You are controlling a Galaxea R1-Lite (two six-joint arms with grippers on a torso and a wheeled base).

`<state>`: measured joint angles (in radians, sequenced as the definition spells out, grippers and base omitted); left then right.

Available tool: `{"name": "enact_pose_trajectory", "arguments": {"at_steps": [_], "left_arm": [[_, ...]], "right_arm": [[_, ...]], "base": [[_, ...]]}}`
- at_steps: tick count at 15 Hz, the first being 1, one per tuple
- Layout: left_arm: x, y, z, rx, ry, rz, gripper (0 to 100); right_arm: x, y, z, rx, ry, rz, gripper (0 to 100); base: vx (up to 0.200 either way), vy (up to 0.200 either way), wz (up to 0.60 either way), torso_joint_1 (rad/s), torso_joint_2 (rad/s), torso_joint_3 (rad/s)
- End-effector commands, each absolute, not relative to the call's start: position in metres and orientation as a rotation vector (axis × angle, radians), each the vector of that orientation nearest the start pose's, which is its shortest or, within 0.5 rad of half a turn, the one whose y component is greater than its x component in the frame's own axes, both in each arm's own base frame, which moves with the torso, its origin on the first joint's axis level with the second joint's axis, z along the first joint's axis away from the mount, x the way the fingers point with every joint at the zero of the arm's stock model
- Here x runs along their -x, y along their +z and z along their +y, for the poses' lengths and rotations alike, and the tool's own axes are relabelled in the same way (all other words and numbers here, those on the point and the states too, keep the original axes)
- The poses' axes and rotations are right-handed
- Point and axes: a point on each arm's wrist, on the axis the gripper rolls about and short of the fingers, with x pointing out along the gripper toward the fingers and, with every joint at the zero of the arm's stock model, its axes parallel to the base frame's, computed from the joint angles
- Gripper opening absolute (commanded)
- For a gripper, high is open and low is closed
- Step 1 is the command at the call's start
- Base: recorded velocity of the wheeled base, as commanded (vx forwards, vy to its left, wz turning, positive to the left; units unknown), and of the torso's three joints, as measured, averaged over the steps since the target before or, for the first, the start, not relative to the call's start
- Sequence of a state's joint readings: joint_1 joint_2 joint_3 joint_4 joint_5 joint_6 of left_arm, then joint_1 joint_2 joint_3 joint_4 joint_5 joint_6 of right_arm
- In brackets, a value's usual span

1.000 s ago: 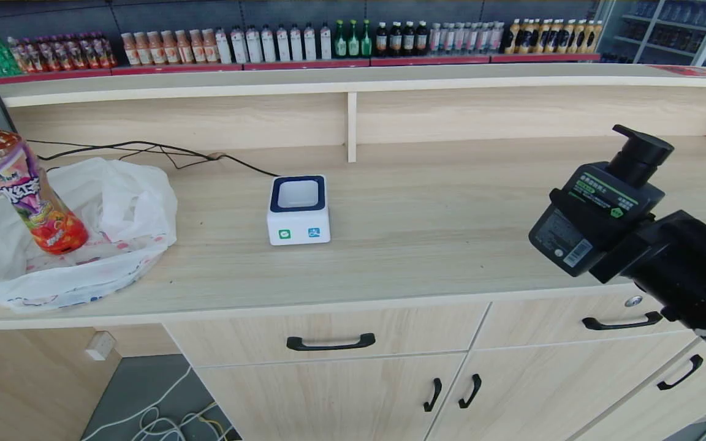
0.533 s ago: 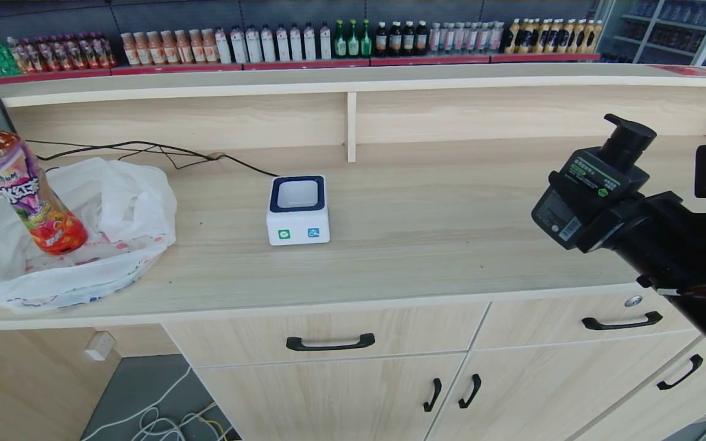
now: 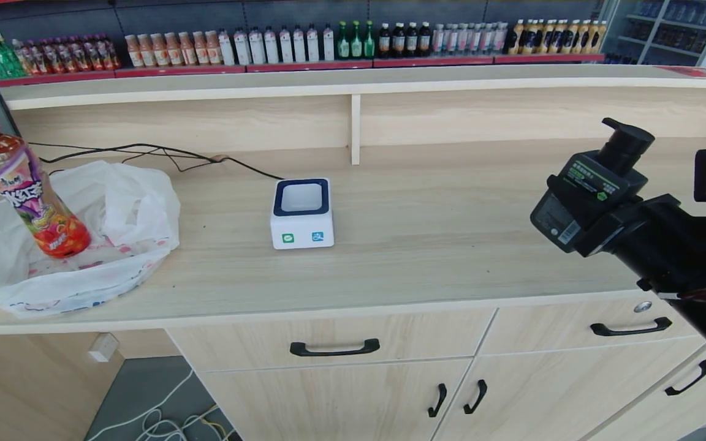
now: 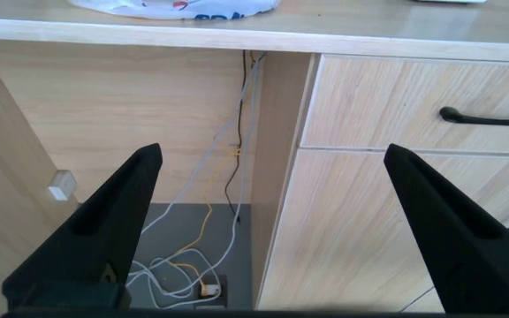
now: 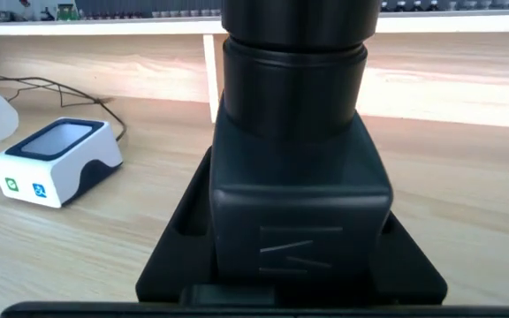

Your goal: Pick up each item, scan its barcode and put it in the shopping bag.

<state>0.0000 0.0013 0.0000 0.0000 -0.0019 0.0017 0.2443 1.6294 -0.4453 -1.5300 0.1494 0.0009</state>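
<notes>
Now the right gripper (image 3: pixel 610 229) clamps the black pump bottle (image 3: pixel 592 193) above the right end of the counter (image 3: pixel 451 257), well right of the scanner (image 3: pixel 301 213). Scanning looks the step in hand: its barcode (image 3: pixel 567 231) must go left, facing the scanner. The left gripper (image 4: pixel 272 155) hangs open below the counter.

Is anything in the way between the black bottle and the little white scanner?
Nothing visible. The right gripper holds the black bottle near the right end of the counter; only bare wood lies between it and the scanner.
</notes>
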Motion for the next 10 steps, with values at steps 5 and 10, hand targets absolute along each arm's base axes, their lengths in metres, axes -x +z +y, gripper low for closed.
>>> {"name": "enact_pose_trajectory", "arguments": {"at_steps": [5,10], "left_arm": [[0.0227,0.0755,0.0,-0.002,-0.003,0.002,100],[0.0227,0.0755,0.0,0.0,-0.003,0.002,100]], "right_arm": [[-0.2422,0.2004,0.0642,-0.022,0.394,-0.343,0],[-0.2417,0.2017,0.0637,-0.022,0.393,-0.349,0]], "base": [[0.0,0.2,0.0,0.006,0.01,0.002],[0.0,0.2,0.0,0.0,0.0,0.004]]}}
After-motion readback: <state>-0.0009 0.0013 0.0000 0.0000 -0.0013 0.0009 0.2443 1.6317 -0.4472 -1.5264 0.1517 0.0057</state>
